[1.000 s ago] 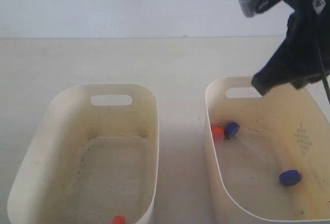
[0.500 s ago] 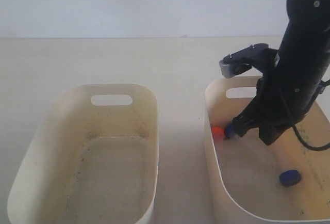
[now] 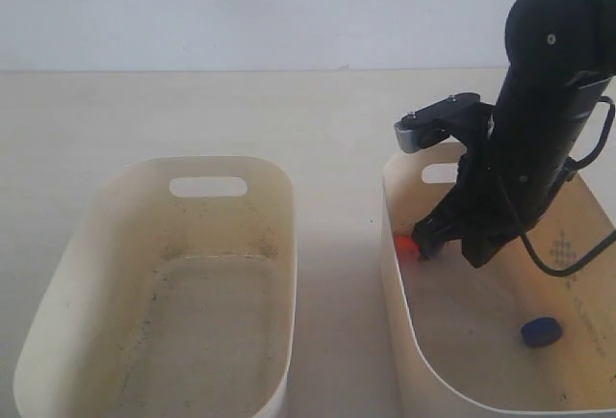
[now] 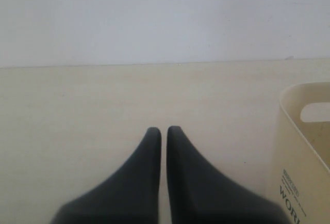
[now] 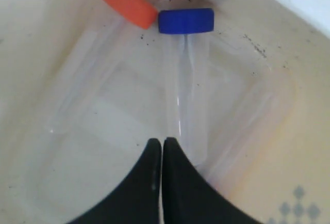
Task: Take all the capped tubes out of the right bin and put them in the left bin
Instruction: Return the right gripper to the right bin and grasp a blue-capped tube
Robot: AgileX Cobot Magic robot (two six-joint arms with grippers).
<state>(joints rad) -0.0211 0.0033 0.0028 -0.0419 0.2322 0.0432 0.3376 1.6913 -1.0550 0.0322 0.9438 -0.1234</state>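
The right bin point(image 3: 393, 208), with its dot diamond point(image 3: 566, 245), holds my right gripper point(image 3: 424, 248), lowered into its far left corner. In the right wrist view the right gripper point(image 5: 162, 142) is shut with nothing between its fingers. Its tips rest beside a clear tube point(image 5: 186, 95) with a dark blue cap point(image 5: 185, 20). An orange-red cap point(image 5: 129, 2) lies next to it, seen in the exterior view as the orange-red cap point(image 3: 404, 248). Another blue-capped tube point(image 3: 541, 331) lies nearer the front. The left bin point(image 3: 96, 208) shows no tube. My left gripper point(image 4: 160, 130) is shut and empty.
The left gripper hovers over bare table, with a cream bin wall point(image 4: 301, 146) beside it. A strip of table point(image 3: 337, 274) separates the two bins. A black cable point(image 3: 577, 254) loops from the right arm over the right bin.
The right arm has come down into the right bin and moved toward the caps in its corner. An orange cap seen at the left bin's front edge is out of view now.
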